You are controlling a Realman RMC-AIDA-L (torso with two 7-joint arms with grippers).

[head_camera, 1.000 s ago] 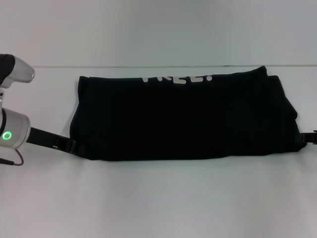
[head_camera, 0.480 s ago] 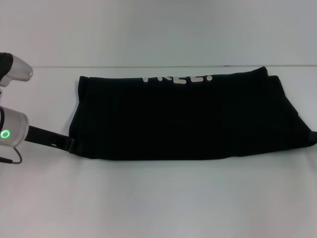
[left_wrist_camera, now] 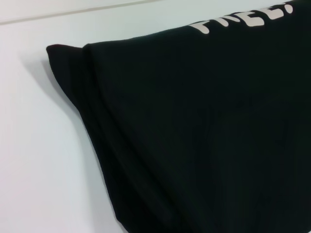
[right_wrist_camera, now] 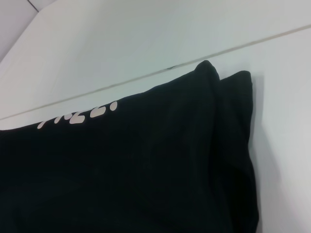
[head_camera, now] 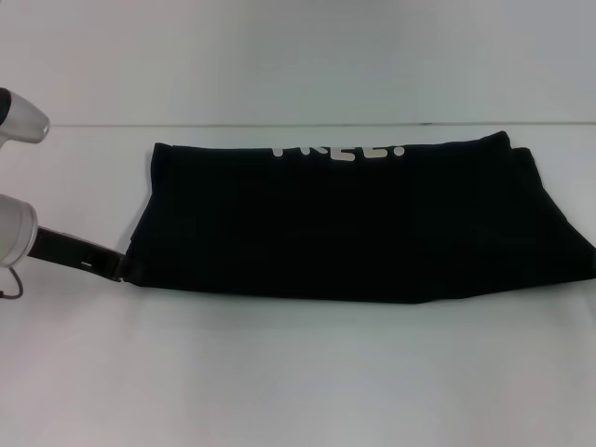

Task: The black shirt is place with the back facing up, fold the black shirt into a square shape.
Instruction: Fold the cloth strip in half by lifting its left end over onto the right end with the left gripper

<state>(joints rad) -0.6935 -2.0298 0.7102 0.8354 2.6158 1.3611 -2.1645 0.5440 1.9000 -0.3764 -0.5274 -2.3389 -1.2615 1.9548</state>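
Note:
The black shirt lies folded into a long band across the white table, white lettering showing along its far edge. My left gripper is at the shirt's near left corner, shut on the fabric, which is pulled taut toward it. The shirt's right end runs to the picture's right border, and the right gripper is out of view there. The left wrist view shows the shirt's layered left end close up. In the right wrist view, the shirt's far right corners stick out in two layers.
The white table stretches in front of the shirt and to its left. A seam crosses the table just behind the lettering.
My left arm has drawn back to the left, taking the shirt's near left corner with it. The right gripper has slid out of the picture, and the shirt's right end now reaches the border.

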